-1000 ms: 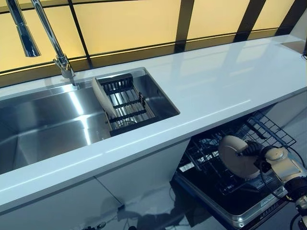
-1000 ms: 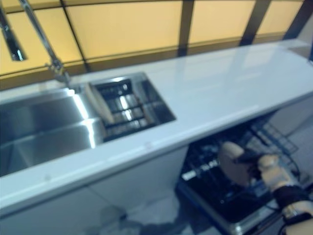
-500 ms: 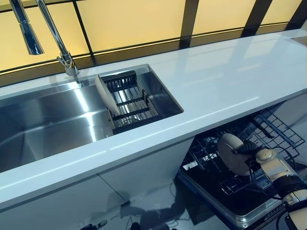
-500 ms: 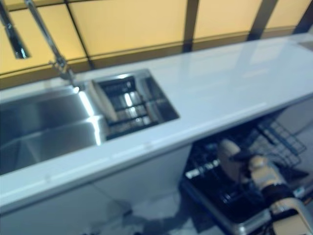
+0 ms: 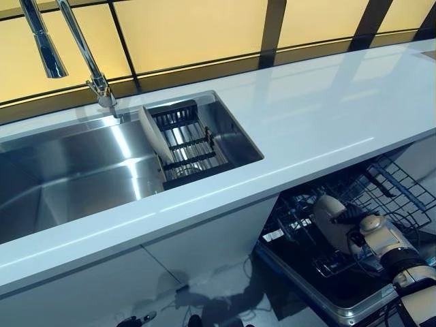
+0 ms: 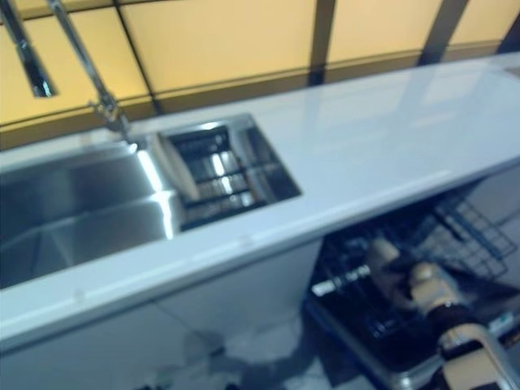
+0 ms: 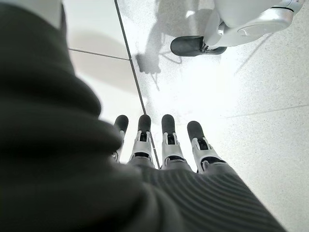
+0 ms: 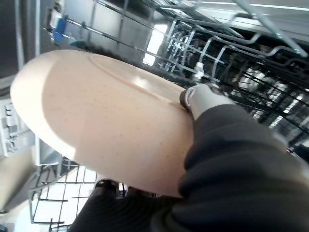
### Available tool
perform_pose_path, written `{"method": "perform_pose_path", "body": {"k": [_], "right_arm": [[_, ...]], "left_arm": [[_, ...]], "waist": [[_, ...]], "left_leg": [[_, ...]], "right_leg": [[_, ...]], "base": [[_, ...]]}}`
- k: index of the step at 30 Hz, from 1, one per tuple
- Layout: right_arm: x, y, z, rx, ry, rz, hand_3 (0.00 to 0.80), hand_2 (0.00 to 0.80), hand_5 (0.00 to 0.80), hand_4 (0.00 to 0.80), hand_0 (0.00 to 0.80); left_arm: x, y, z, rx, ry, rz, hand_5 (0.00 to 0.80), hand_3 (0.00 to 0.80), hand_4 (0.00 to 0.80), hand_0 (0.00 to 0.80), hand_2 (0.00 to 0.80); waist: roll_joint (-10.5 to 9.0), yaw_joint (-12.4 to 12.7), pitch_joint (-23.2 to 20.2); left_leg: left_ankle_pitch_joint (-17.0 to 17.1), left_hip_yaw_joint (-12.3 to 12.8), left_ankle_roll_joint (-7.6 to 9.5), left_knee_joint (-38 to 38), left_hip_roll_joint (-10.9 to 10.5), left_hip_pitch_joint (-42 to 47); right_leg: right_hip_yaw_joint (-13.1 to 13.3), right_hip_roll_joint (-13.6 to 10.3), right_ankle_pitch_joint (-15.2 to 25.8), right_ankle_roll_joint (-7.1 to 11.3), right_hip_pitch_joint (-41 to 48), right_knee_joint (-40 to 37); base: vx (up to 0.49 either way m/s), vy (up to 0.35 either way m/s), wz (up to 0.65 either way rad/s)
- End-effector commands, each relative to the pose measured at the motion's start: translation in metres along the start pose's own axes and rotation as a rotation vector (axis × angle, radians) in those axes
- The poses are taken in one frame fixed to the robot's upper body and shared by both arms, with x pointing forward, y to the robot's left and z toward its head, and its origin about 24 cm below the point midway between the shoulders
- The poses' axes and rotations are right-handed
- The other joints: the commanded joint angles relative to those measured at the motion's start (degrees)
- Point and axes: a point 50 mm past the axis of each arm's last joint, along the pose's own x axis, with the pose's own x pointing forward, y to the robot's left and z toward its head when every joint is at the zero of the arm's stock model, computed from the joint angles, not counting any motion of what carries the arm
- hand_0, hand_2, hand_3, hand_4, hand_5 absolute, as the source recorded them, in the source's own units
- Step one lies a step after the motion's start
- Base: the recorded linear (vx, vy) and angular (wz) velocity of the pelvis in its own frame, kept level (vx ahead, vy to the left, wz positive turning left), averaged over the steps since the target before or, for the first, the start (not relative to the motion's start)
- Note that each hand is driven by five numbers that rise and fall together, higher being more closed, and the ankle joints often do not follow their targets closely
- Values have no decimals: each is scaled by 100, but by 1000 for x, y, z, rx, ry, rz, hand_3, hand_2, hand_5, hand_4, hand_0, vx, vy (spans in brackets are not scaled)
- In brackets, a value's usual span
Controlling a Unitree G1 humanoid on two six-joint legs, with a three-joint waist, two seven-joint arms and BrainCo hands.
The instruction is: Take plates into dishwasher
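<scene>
Speckled cream ceramic plate (image 8: 106, 121), round, glossy and rimmed with a faint raised ring inside its edge, stands on edge in the right hand (image 5: 371, 231), low over the black wire rack (image 5: 392, 194) of the open dishwasher (image 5: 327, 289) under the white countertop (image 5: 306, 129). In the right wrist view the thumb (image 8: 200, 99) presses on the plate's face near its rim while the other fingers are curled behind it, so the plate is pinched between them; the dark ribbed cover hides most of those fingers. The plate's lower edge is down among the rack's upright wires, but whether it touches them I cannot tell.

A second cream plate (image 5: 151, 134) of the same kind leans upright at the left end of the black dish drainer (image 5: 187, 146) that sits in the right part of the stainless steel sink (image 5: 75, 174). A chrome gooseneck tap (image 5: 82, 51) rises behind the sink.

The left hand (image 7: 159, 145) shows clearly only in its own wrist view, hanging over the pale speckled floor (image 7: 251, 96) with its fingers straight, side by side and holding nothing.
</scene>
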Motion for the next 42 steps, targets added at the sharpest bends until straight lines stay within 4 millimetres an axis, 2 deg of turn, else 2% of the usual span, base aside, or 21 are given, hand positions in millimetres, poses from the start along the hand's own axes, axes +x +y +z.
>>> {"method": "perform_pose_path", "body": {"k": [1, 15, 25, 26, 28, 29, 36, 42], "right_arm": [[5, 14, 26, -41, -63, 70, 800, 800, 800, 800, 800], [12, 32, 18, -59, -15, 95, 800, 800, 800, 800, 800], [13, 35, 18, -60, -12, 92, 800, 800, 800, 800, 800], [12, 34, 19, -59, -13, 91, 618, 618, 618, 618, 618], [12, 34, 20, -58, -20, 81, 75, 75, 75, 75, 75], [12, 34, 21, -60, -22, 82, 0, 0, 0, 0, 0], [9, 28, 22, -97, -24, 78, 0, 0, 0, 0, 0], [0, 7, 27, -106, -38, 51, 0, 0, 0, 0, 0]], "left_arm": [[2, -2, 14, 7, -20, -2, 0, 0, 0, 0, 0], [3, -7, 21, 25, -37, -15, 0, 0, 0, 0, 0], [3, -7, 23, 29, -41, -18, 0, 0, 0, 0, 0], [3, -8, 23, 30, -43, -19, 0, 0, 0, 0, 0], [3, -8, 23, 31, -44, -19, 0, 0, 0, 0, 0], [3, -9, 24, 31, -45, -18, 0, 0, 0, 0, 0], [3, -8, 24, 30, -41, -14, 0, 0, 0, 0, 0], [3, 0, 19, 12, -28, 9, 0, 0, 0, 0, 0]], "waist": [[-53, 254, -17], [24, 321, 16], [73, 330, 67], [70, 327, 68], [58, 314, 67], [51, 305, 67], [-25, 261, 56], [-135, 186, 72]], "left_leg": [[-609, -221, 358, -10, -461, 164], [-563, -294, 363, -10, -486, 68], [-540, -306, 353, -10, -496, 35], [-539, -303, 350, -10, -495, 32], [-539, -296, 349, -10, -491, 41], [-539, -292, 351, -10, -491, 43], [-547, -253, 348, -10, -469, 78], [-573, -205, 343, -10, -442, 159]], "right_leg": [[-130, 245, -24, -40, -212, 23], [-168, 219, -3, -49, -297, 23], [-181, 210, 10, -49, -332, 23], [-177, 212, 11, -49, -333, 23], [-167, 217, 17, -48, -327, 23], [-162, 219, 20, -47, -326, 23], [-134, 241, 27, -43, -294, 23], [-84, 274, 28, -33, -221, 23]], "base": [[0, 0, 0], [-6, -6, 4], [-2, 0, 0], [0, 0, 0], [0, 0, 0], [0, 0, 0], [0, 0, 0], [0, 0, 0]]}}
